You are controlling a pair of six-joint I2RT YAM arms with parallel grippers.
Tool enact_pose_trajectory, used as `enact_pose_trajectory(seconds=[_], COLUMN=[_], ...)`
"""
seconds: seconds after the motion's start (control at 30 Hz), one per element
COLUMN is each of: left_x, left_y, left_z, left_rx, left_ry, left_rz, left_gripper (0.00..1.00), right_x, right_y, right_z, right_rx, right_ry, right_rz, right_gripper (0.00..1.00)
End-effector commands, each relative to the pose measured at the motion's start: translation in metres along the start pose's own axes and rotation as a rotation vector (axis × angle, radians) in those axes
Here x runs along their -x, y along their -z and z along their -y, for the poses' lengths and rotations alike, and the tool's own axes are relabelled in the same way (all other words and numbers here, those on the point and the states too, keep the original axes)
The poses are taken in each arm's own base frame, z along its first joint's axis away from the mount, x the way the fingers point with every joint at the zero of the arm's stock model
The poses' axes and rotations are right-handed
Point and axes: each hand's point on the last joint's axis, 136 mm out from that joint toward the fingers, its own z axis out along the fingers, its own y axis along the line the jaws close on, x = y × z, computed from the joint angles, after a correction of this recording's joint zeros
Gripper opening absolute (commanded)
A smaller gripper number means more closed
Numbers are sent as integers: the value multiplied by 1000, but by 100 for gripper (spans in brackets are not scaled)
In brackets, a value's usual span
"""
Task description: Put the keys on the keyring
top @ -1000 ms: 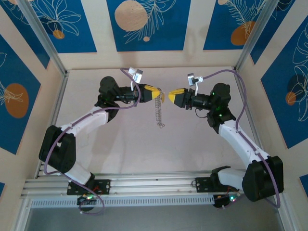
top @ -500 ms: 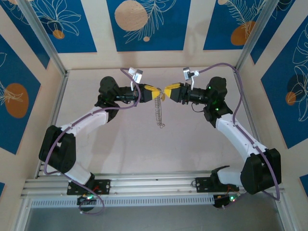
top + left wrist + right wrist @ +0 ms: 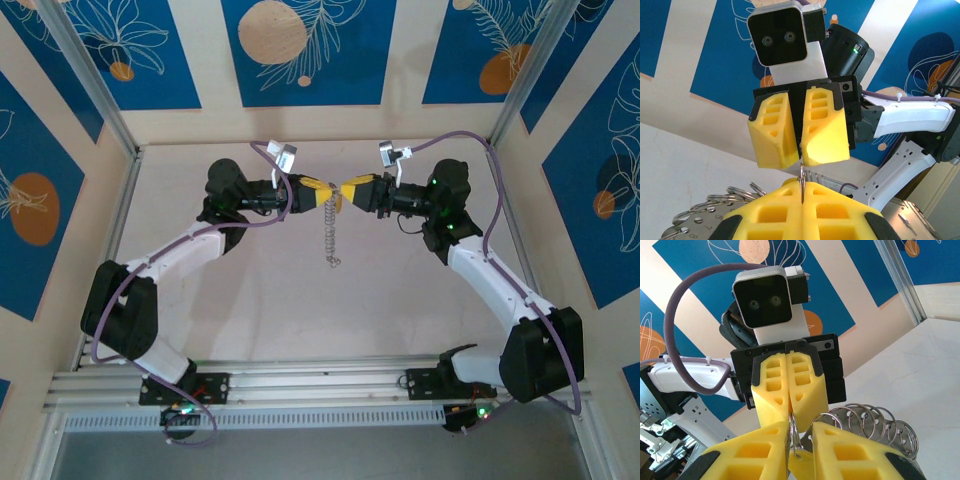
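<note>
Two grippers stood tip to tip above the far middle of the table [image 3: 250,300], seen from the top camera. The left gripper [image 3: 322,193] pointed rightward and the right gripper [image 3: 348,190] pointed leftward, their yellow fingertips almost touching.

Left wrist view: the left gripper's jaws were pressed together on a thin metal keyring [image 3: 802,179]. The ring stood edge-on and reached up into the narrow slit between the right gripper's two fingers just above it.

Right wrist view: the right gripper's jaws were closed to a small gap. In that gap sat the same ring's wire and, below it, a small yellow-orange piece that appeared to be the head of the key [image 3: 801,464]. The key's shaft could not be made out, and whether it had passed onto the ring could not be told.

A chain of rings [image 3: 331,232] hung from the meeting point of the two grippers. It dropped straight toward the table, and its lowest loop hung well above the surface. In the right wrist view these loops fanned out to the right of the fingers.
</note>
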Motion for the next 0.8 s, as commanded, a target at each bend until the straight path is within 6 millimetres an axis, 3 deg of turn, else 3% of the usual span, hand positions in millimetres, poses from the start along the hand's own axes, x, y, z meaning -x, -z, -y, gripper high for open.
enact_pose_trajectory(seconds=[0.0,0.43,0.77], left_x=[9,9,9], left_y=[-1,-1,-1], left_z=[18,17,16], left_rx=[-45,-44,-31], left_ry=[-66,-63,-69], left_rz=[14,14,26], left_gripper=[0,0,0], right_x=[2,-1,-6], right_y=[-3,-6,-5], right_z=[-4,-5,0], right_rx=[14,26,8], right_ry=[17,19,10], right_rz=[-8,-23,-31], right_gripper=[21,25,0])
